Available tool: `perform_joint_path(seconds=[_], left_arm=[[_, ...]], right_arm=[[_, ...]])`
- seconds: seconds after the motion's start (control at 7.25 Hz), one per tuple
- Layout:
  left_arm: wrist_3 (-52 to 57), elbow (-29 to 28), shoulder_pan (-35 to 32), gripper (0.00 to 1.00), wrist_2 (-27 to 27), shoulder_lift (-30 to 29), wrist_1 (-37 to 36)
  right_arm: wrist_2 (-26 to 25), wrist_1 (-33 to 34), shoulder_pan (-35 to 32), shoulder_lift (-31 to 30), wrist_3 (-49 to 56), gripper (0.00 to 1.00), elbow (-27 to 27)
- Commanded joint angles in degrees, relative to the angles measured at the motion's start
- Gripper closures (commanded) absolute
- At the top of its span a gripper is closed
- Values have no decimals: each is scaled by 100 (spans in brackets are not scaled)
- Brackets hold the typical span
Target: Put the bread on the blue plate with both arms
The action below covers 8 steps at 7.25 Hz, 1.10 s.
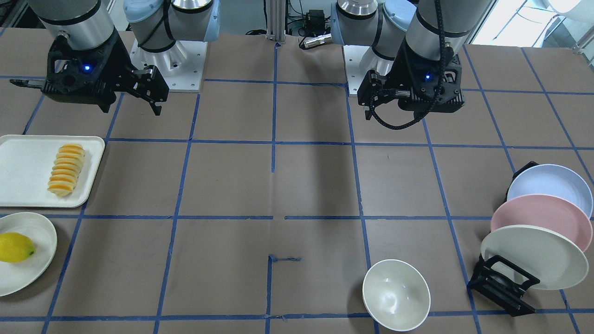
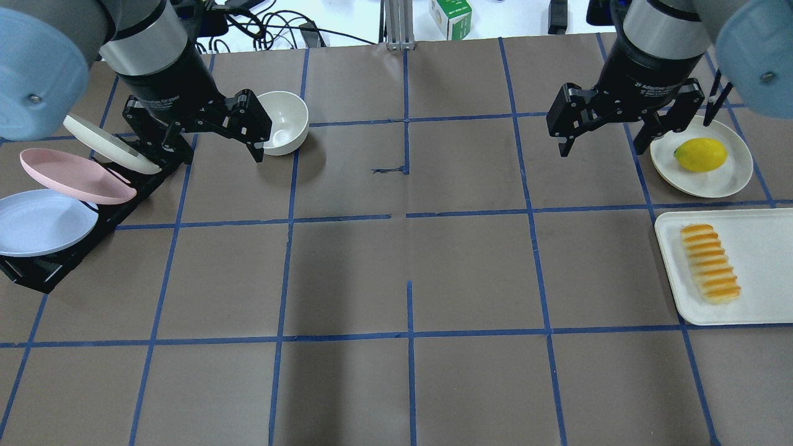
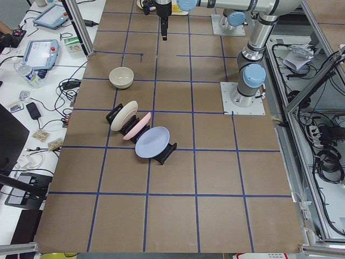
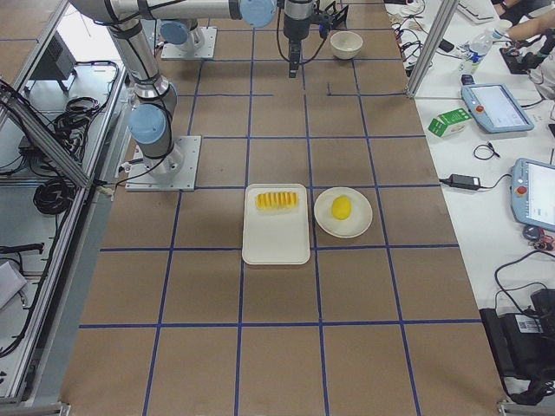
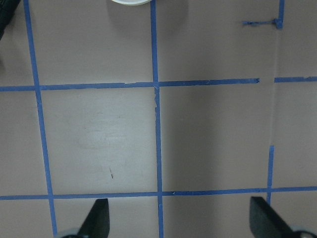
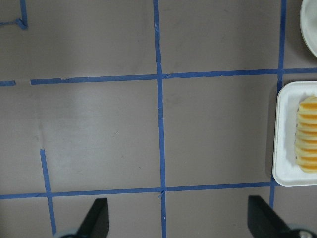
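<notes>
While both hover, left gripper (image 5: 181, 220) and right gripper (image 6: 181, 220) gape wide, empty.

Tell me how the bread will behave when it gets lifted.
The bread is a long row of ridged slices, so it may sag or separate if gripped at one end. It lies flat on the white tray, so rolling seems unlikely.

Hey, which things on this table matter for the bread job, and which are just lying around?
For the job: bread, blue plate, left gripper, right gripper.
Just lying about: lemon, pink plate, cream plate, bowl, plate rack, tray.
</notes>
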<state>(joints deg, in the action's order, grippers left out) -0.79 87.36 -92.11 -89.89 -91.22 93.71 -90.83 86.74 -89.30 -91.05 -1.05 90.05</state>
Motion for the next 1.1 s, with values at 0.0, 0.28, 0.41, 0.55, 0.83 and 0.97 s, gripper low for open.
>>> perform_joint_path(seconds=[0.0,0.28,0.41,0.55,0.83,0.97], left_arm=[[18,9,0,0,-2,8,-2],[18,9,0,0,-2,8,-2],[18,9,0,0,-2,8,-2],[18,9,0,0,-2,8,-2],[27,9,18,0,-2,34,-2],[70,0,96,0,-10,61,-10]], right_arm=[[-13,0,0,0,0,0,-5],[-5,0,0,9,0,0,4],[-22,0,0,9,0,0,4],[-22,0,0,0,0,0,4],[-5,0,9,52,17,0,4],[-22,-17,18,53,61,0,4]])
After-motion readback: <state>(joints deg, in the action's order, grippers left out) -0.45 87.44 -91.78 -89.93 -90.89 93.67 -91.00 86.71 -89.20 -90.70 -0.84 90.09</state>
